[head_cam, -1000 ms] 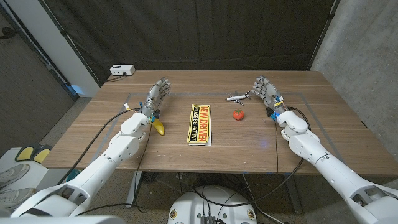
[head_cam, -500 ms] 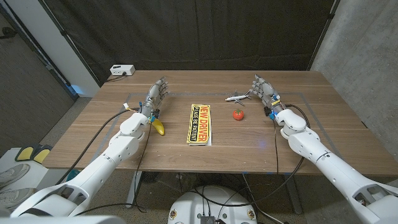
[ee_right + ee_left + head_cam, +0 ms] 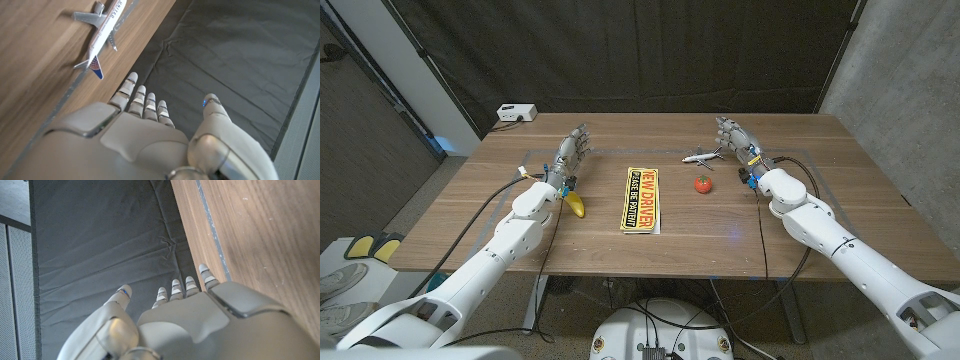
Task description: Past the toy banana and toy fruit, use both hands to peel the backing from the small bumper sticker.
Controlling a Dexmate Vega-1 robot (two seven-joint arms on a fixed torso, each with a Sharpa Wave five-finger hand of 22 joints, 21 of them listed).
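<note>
The yellow-and-black bumper sticker (image 3: 641, 199) lies lengthwise at the middle of the table. A toy banana (image 3: 577, 204) sits to its left, just beside my left wrist. A small red toy fruit (image 3: 703, 184) sits to the sticker's right. My left hand (image 3: 571, 155) is held over the table left of the sticker, fingers straight and apart, holding nothing; its palm shows in the left wrist view. My right hand (image 3: 734, 138) hovers at the far right of the fruit, next to a toy airplane, open and empty. Its palm (image 3: 145, 140) shows in the right wrist view.
A white toy airplane (image 3: 701, 156) lies beyond the fruit, also seen as a toy airplane (image 3: 100, 35) ahead of my right hand. A white box (image 3: 517, 113) with a cable sits at the far left corner. A black curtain (image 3: 650, 50) hangs behind the table.
My right hand has moved left and slightly farther back, closer to the toy airplane. The left hand, sticker, banana and fruit have stayed put.
</note>
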